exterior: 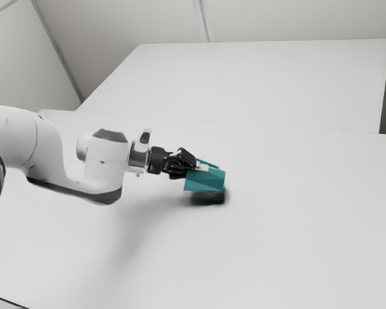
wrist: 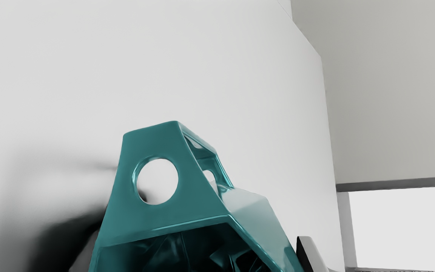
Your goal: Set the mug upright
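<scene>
The end effector [exterior: 201, 170] reaches out almost level, closed on the mug [exterior: 204, 181], a finger on each side of its body. The mug lies sideways ahead of it, mouth back toward the palm and base farthest out, so it is not upright. This hold probably serves the turn: tipping the end effector to point downward should bring the base under and the mouth up. The handle [wrist: 155, 145] stands off the body between the two fingers' sides, clear of both, likely so that the pads can bear on plain wall. Beneath, a dark shadow [exterior: 208, 199] on the bench [exterior: 296, 225] suggests the mug hangs slightly above it; room is needed there, or the base edge could catch and twist the mug loose.
</scene>
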